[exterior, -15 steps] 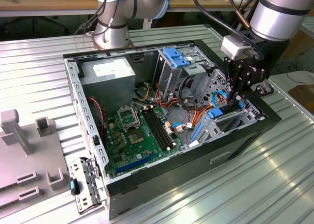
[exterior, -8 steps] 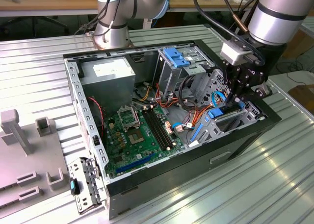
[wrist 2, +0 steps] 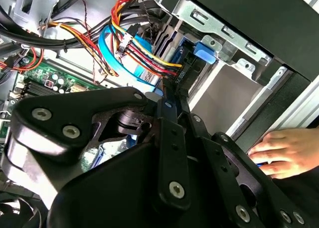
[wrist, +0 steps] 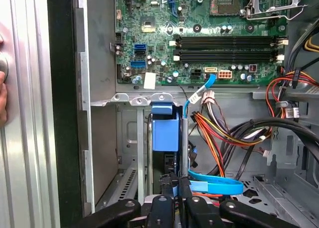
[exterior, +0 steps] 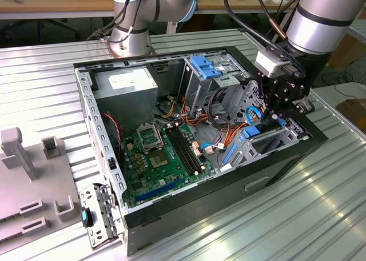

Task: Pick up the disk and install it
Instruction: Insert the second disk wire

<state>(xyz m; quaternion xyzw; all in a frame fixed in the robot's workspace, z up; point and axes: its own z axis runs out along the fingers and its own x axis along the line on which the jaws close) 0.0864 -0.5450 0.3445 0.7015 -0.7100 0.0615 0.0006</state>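
1. Disk [wrist: 164,130]: stands on edge in the lower drive bay, blue carrier rail uppermost, between two upright metal guides. In the exterior view it sits at about 3 o'clock of the open computer case [exterior: 91,101], just under my claw.
2. Claw [wrist: 174,185]: down inside the case at the near end of the disk, in line with its edge. In the second wrist view the claw [wrist 2: 167,96] tapers to a narrow tip against the blue rail. Whether it is clamped on the disk or only resting against it, I cannot tell.
3. Cabling: a flat blue data cable [wrist: 214,185] loops just beside the claw. A bundle of red, orange and yellow wires [wrist: 224,133] runs close past the bay.
4. Motherboard [exterior: 160,158]: lies flat on the case floor, at 9 o'clock from the disk in the exterior view.
5. Blue caddy [exterior: 203,67]: sits on top of the metal drive cage, at 11 o'clock from my claw [exterior: 266,117].
6. Power supply box [exterior: 126,84]: far corner of the case, at about 10 o'clock.
7. Person's hand [wrist 2: 289,150]: rests on the edge of the table, clear of the case.
8. Ribbed metal table [exterior: 286,215]: carries the case.
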